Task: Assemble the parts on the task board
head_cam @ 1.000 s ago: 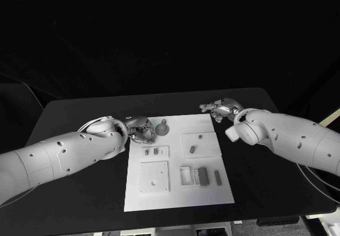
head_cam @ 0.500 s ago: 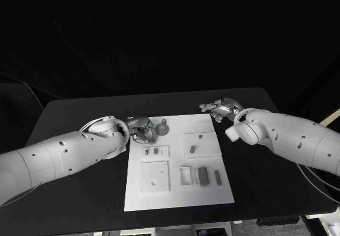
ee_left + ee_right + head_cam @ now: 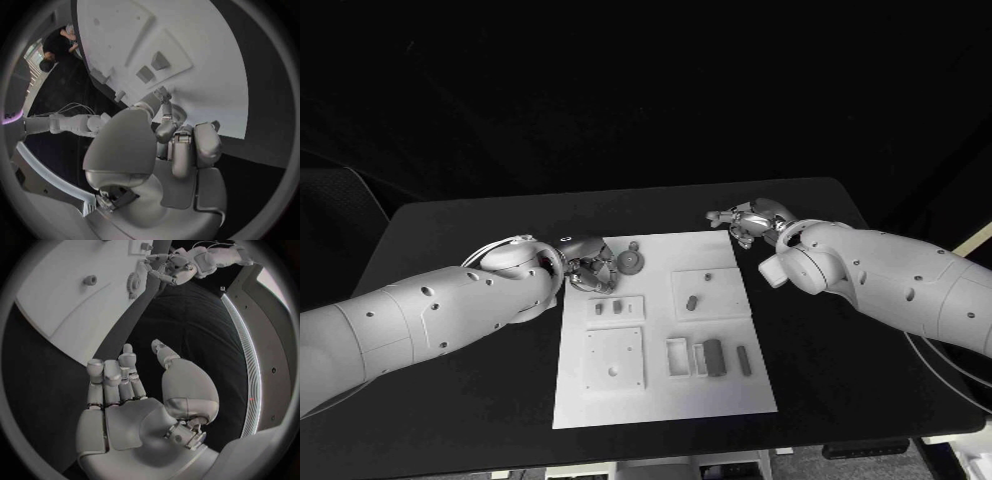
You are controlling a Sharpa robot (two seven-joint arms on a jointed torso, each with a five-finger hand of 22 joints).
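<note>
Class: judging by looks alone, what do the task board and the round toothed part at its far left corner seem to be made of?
Task board: likely matte white plastic; flat, dull, with raised square blocks. Toothed part: a grey gear, probably plastic, maybe metal; its even, dull surface leaves that open.

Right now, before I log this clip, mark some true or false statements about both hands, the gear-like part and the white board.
1. The left hand is at the round toothed grey gear on the white task board. True.
2. The right hand holds a grey part. False: its fingers are spread, empty, over the black table.
3. The gear lies at the board's near edge. False: it is at the far edge.
4. The right hand is beside the board's far right corner. True.
</note>
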